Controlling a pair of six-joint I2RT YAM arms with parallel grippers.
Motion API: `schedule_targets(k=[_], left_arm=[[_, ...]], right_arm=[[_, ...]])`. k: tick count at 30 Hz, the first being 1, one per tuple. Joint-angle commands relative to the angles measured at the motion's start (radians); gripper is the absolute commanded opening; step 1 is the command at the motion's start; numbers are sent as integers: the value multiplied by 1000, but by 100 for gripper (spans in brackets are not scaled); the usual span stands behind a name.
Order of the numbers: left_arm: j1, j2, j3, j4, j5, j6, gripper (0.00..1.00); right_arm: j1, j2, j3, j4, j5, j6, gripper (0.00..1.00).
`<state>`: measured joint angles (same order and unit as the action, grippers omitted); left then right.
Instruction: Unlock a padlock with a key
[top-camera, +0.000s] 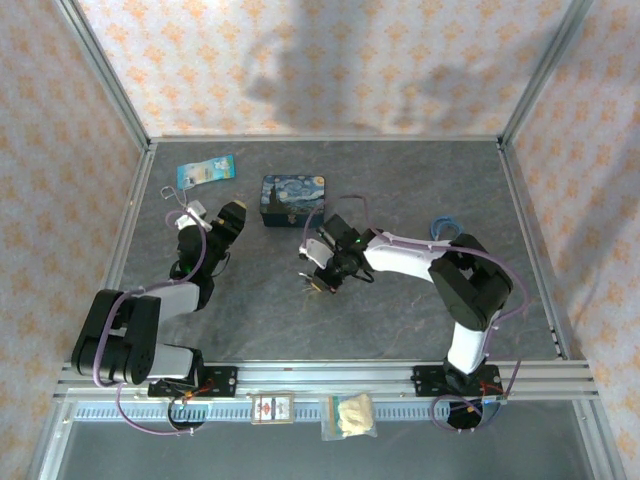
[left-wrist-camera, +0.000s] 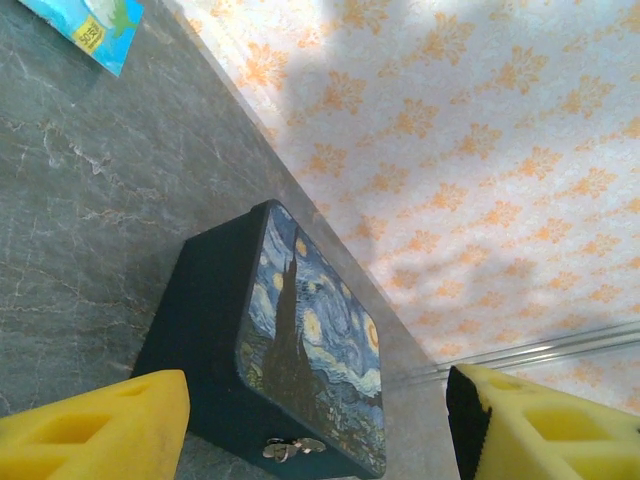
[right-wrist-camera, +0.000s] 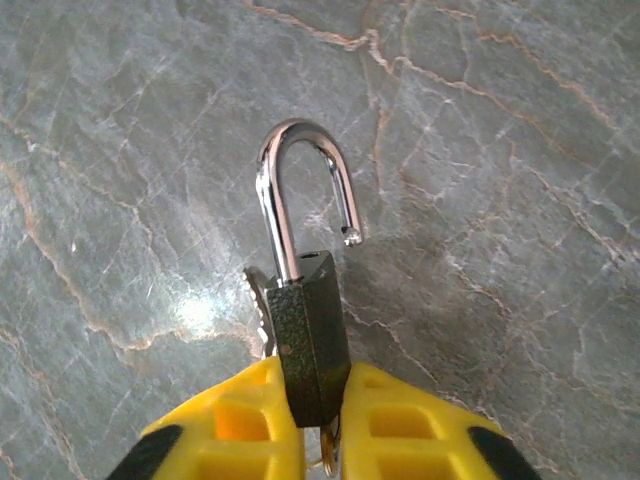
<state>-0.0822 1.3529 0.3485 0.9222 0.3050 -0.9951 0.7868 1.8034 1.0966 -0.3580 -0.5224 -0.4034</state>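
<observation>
Dark padlock (right-wrist-camera: 311, 335) inside the right pincer's (right-wrist-camera: 320, 392) grip, shackle (right-wrist-camera: 299, 180) outward

Right wrist: lower body of padlock (right-wrist-camera: 312, 340) visible between the fingers of right end effector (right-wrist-camera: 320, 395). Key (right-wrist-camera: 257, 310) mostly behind the body, one silvery edge visible. Left wrist: tin (left-wrist-camera: 310, 340) cropped at bottom edge, blue card (left-wrist-camera: 90, 25) at top edge. Top view: padlock detail too small to read.

Readable text: none can be made out in any view
Blue card (left-wrist-camera: 85, 28) on the worktop (top-camera: 400, 320): small dark print on a yellow patch, too blurred to read
Small packet (top-camera: 271, 408) on the front rail (top-camera: 560, 375): a red and white label, its letters too small to tell
</observation>
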Motion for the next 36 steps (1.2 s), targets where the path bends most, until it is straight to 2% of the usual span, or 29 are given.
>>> schedule_targets(k=[1,7,14,17,20,24,26,30,34,36], left_arm=[[12,-32,3,-33,-24,16,68],[12,-63,3,-64,-44,38,69],[34,-107,27,-137,-81,112,71],[53,-125,55,-184,-98,169,73],[70,-133,103,-259,-136,256,75],[82,-129,156,-352,-244,382,81],[84,-126,167,-381,-306,425,85],[90,-120,163,-383,-396,489,85],[91,-97,146,-360,-504,551,86],[90,-84,129,-326,-521,596,86]], right_arm=[[5,11,36,2,31,18,21],[-1,-37,31,39,75,54,39],[-84,-135,-19,171,128,150,49],[-158,-183,-60,250,177,208,52],[-246,-237,-124,352,285,269,52],[-368,-324,-250,530,479,313,54],[-431,-364,-320,622,536,327,55],[-523,-413,-464,832,649,318,57],[-594,-385,-569,998,675,318,58],[-622,-357,-605,1071,654,338,58]])
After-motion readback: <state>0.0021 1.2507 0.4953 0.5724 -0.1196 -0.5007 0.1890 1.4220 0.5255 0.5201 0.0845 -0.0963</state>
